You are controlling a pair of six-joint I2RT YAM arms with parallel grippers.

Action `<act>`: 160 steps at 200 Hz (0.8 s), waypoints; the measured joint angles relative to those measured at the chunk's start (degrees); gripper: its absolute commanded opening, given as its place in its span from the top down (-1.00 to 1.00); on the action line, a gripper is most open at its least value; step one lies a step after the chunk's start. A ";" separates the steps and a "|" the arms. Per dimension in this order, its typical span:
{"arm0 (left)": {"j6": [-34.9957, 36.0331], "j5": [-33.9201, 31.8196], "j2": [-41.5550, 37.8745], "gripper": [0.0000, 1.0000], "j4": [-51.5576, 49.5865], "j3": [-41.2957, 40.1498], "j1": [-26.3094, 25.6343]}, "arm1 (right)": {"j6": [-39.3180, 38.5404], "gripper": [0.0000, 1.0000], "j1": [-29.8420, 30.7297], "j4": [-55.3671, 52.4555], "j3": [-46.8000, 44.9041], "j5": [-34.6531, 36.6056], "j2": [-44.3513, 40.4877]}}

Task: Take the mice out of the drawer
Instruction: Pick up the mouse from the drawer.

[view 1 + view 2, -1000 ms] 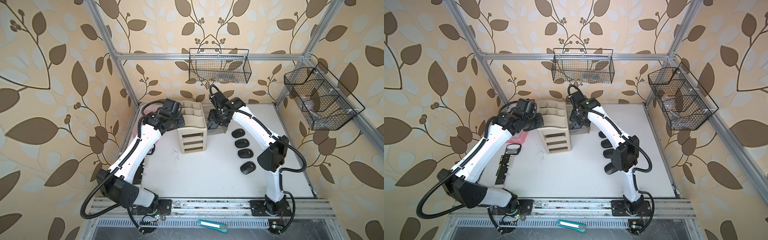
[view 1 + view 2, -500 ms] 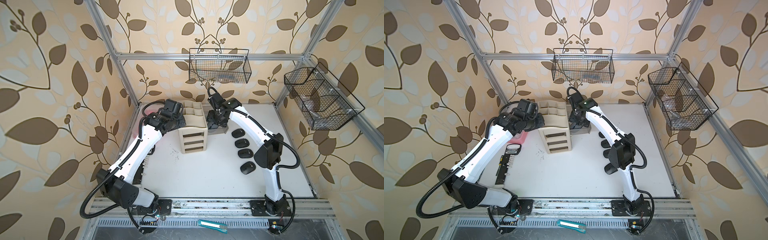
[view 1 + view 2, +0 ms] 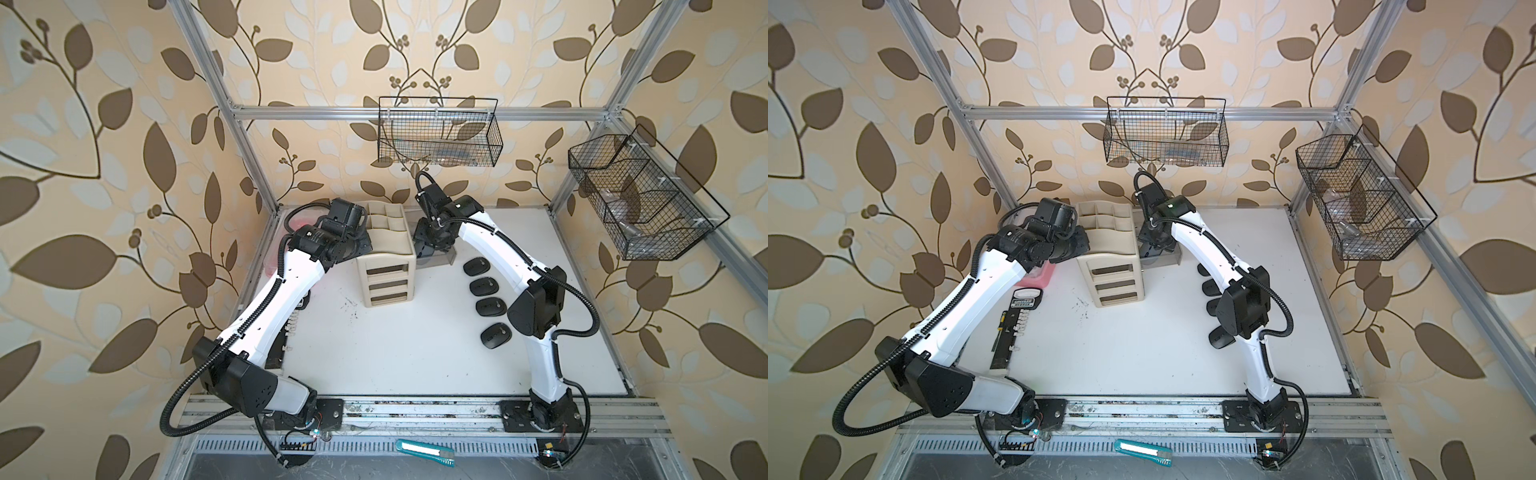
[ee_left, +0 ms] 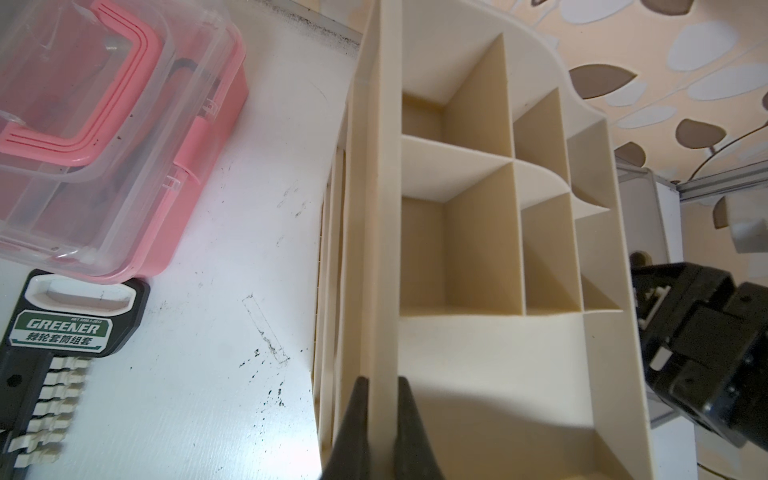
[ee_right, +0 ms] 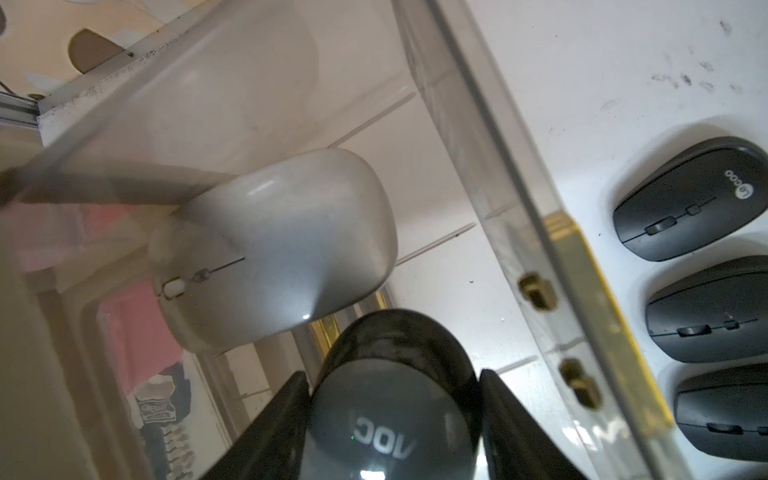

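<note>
1. Now the dark grey mouse (image 5: 395, 436), AOC logo up, sits in the clear drawer (image 5: 478, 174). The right gripper (image 5: 394, 376) doesn't have it yet, with 2 black fingers still part open around its flanks.
2. Just past it, in the same drawer, lies the silver mouse (image 5: 282, 249), with nothing gripping it.
3. Outside, on the white table (image 3: 395, 365), 4 black mice (image 3: 484, 286) lie in a row alongside the right arm, none touching its neighbour.
4. That drawer rests right beside the beige organizer (image 3: 386, 266), on the right arm's side.
5. Across the organizer, the left gripper (image 4: 382, 428) is pinched narrow on its outer wall, 1 finger on each face.
6. Further out on that side sit a pink box (image 4: 199, 145) and, just beside it, a GREENER socket card (image 4: 62, 332).
</note>
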 measured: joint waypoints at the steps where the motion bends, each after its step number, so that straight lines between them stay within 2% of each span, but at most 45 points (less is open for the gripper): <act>1: 0.00 0.00 0.00 1.00 0.00 -0.02 0.00 | -0.02 -0.24 -0.02 -0.02 0.02 -0.02 0.00; 24: 0.00 0.00 0.00 1.00 0.09 -0.02 0.00 | -1.53 -0.27 -0.39 -0.13 0.26 0.20 -0.02; 71: -0.04 -0.09 0.00 1.00 0.76 -0.31 -0.33 | -3.15 -0.51 -0.44 -0.74 0.26 0.04 -0.07; 124: -0.02 -0.07 0.00 1.00 0.81 -0.31 -0.35 | -2.03 -0.49 -0.37 -2.21 -0.07 -0.59 -0.68; 160: 0.00 0.07 0.00 1.00 0.83 -0.31 -0.33 | -1.22 -0.38 -0.26 -2.21 -0.31 -1.92 -0.70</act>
